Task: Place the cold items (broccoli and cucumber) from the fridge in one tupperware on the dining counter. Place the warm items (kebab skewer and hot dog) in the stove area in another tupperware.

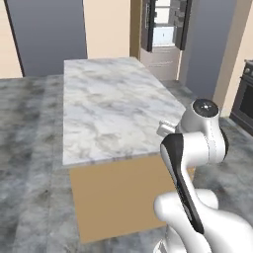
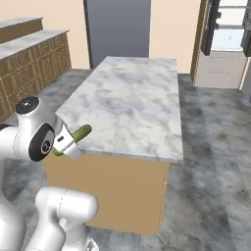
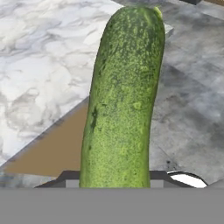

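Note:
A long green cucumber (image 3: 124,100) stands up the middle of the hand view, its lower end clamped between my two dark fingertips. My gripper (image 2: 68,140) is shut on it. From the right base view the cucumber (image 2: 80,133) sticks out of the hand over the near left corner of the dining counter (image 2: 132,93). This counter is a marble-topped island with tan sides (image 1: 113,104). My hand (image 1: 166,129) hangs just off the counter's near right edge in the left base view, with the arm's white elbow in front of it.
At the back beyond the counter is a tall unit (image 1: 163,29) with open doors and lit shelves (image 2: 225,39). A dark stove (image 1: 245,96) is at the far right. Wooden cabinets (image 2: 29,63) line the left wall. Grey stone floor surrounds the island.

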Robot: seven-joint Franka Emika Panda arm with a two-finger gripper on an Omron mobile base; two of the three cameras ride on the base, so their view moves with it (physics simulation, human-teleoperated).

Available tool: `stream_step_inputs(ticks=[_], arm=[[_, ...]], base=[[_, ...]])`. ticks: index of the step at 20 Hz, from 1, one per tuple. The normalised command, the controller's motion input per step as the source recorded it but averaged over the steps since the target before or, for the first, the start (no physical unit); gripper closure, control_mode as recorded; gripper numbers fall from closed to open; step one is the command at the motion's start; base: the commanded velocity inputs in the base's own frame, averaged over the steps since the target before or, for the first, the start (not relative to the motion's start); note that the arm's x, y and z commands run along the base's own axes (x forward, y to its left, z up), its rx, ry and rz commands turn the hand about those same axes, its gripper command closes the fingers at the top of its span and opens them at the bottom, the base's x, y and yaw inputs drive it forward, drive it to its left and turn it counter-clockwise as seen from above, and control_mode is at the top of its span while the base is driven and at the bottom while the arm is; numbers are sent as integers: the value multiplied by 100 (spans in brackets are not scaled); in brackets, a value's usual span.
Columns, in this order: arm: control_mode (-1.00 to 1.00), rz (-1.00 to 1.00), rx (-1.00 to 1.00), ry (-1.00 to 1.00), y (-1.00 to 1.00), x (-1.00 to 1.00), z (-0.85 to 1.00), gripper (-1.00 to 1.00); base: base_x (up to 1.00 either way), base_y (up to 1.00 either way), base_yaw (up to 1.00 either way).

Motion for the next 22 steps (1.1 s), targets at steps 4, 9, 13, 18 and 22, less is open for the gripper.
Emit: stream_step_inputs(ticks=[4, 9, 13, 18, 22], arm=[[100, 0, 0, 0, 0, 0, 0, 100], [100, 0, 0, 0, 0, 0, 0, 100], [100, 0, 0, 0, 0, 0, 0, 100], [100, 0, 0, 0, 0, 0, 0, 100], [100, 0, 0, 0, 0, 0, 0, 100]], base=[[0, 100, -1], [0, 100, 0], [0, 100, 0], [0, 100, 0], [0, 100, 0]])
